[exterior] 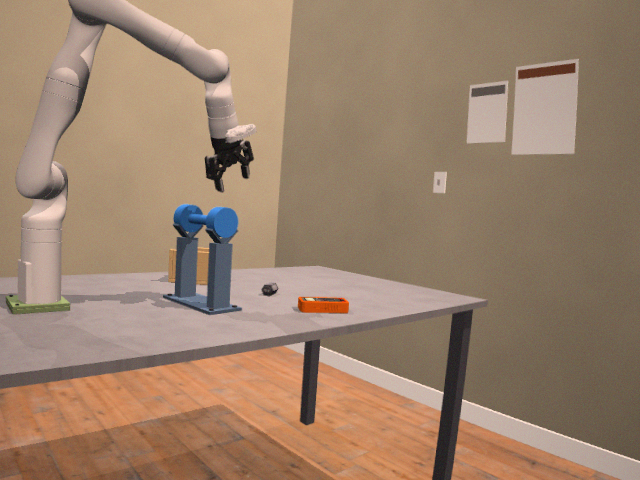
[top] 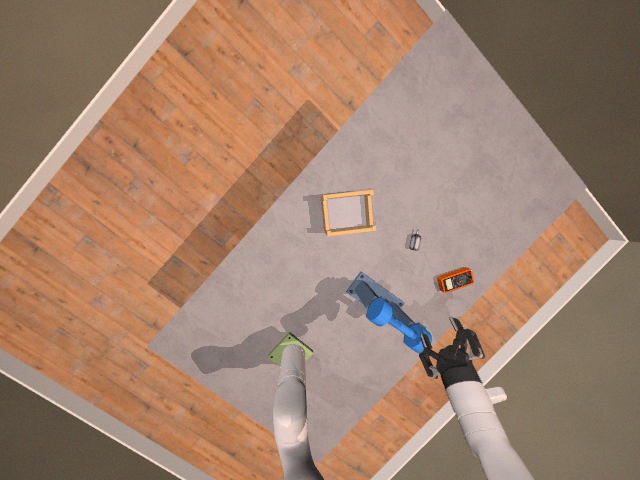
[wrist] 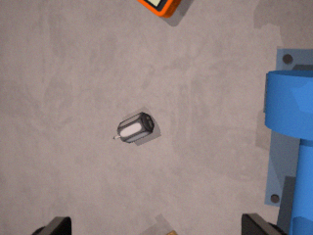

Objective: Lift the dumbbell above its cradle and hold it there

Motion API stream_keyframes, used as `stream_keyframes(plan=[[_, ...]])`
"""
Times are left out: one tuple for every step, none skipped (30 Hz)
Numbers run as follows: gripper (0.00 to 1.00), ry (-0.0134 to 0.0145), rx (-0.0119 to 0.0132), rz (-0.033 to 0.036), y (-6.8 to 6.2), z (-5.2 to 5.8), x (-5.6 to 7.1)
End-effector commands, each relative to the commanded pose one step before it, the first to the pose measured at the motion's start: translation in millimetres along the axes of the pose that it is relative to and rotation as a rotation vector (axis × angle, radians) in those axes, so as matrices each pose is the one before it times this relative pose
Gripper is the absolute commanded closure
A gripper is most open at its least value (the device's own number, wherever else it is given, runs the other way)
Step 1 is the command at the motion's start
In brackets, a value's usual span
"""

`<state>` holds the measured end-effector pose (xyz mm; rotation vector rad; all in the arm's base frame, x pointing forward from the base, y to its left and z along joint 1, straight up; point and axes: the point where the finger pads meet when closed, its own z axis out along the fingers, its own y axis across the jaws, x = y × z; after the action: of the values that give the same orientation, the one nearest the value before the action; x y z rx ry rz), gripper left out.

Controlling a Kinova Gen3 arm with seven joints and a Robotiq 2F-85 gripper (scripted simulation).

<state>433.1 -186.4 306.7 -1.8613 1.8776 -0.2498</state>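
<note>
Directly beneath the gripper [exterior: 231, 173], and a little to one side, rests the dumbbell [exterior: 205, 220]: bright blue, plain and unmarked, two thick round end discs joined by a slim bar of the same blue. Lies level across the V-shaped tops of the cradle [exterior: 202, 268], one disc over each of the two upright slate-blue posts, both rising from a flat slate-blue base plate bolted at its corners to the grey table [exterior: 361, 304]. Seen from the wrist as a broad blue cylinder [wrist: 290, 105] at the right edge, with the plate's corner bolts showing beside it.

Fully spread, those black fingers [top: 427, 362], with nothing between them; pointed downward, hanging clear above the dumbbell's near disc and not touching it. From above, spread tips close to the disc at the table's edge [top: 416, 335].

Straight below the wrist camera, on the table: a small grey cylindrical part [wrist: 135, 127] with a thin pin at one end, lying on its side. Further out from the gripper, an orange meter [exterior: 323, 304] flat on the table. Beyond the cradle, well apart from the gripper, a light wooden frame tray [top: 372, 209]. Farthest left, the arm's green base plate [exterior: 15, 308]
</note>
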Motion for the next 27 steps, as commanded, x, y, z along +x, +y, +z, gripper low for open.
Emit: stream_keyframes(plan=[[0.00,0.03751,-0.08480,-0.01151,3.80,-5.42,-13.63],[0.00,0.00772,-0.02238,0.00328,3.59,-0.37,-1.35],[0.00,0.00820,-0.02183,0.00341,3.53,-0.40,-1.15],[0.00,0.00897,-0.02088,0.00366,3.39,-0.50,-0.85],[0.00,0.00962,-0.01989,0.00388,3.25,-0.58,-0.58],[0.00,0.01014,-0.01887,0.00407,3.11,-0.66,-0.33],[0.00,0.01055,-0.01783,0.00423,2.95,-0.73,-0.11],[0.00,0.00888,-0.01916,0.00365,3.17,-0.33,-0.58],[0.00,0.00738,-0.02041,0.00306,3.38,0.04,-1.01],[0.00,0.00780,-0.01925,0.00319,3.19,-0.04,-0.77],[0.00,0.00000,0.00000,0.00000,0.00,0.00,0.00],[0.00,0.00000,0.00000,0.00000,0.00,0.00,0.00],[0.00,0.00810,-0.01808,0.00328,3.01,-0.11,-0.57],[0.00,0.00828,-0.01692,0.00334,2.82,-0.18,-0.39],[0.00,0.00836,-0.01576,0.00337,2.63,-0.23,-0.23],[0.00,0.00833,-0.01462,0.00336,2.45,-0.27,-0.10],[0.00,0.00813,-0.01362,0.00329,2.29,-0.28,-0.02],[0.00,0.00568,-0.01609,0.00237,2.69,0.37,-0.73],[0.00,0.00566,-0.01481,0.00233,2.47,0.30,-0.59],[0.00,0.00554,-0.01355,0.00226,2.26,0.24,-0.47],[0.00,0.00535,-0.01232,0.00217,2.06,0.19,-0.37],[0.00,0.00510,-0.01114,0.00206,1.86,0.15,-0.28],[0.00,0.00479,-0.00999,0.00193,1.67,0.11,-0.21],[0.00,0.00444,-0.00889,0.00179,1.48,0.08,-0.16],[0.00,0.00405,-0.00783,0.00163,1.31,0.06,-0.11],[0.00,0.00364,-0.00683,0.00146,1.14,0.04,-0.08],[0.00,0.00322,-0.00589,0.00129,0.98,0.03,-0.05]])
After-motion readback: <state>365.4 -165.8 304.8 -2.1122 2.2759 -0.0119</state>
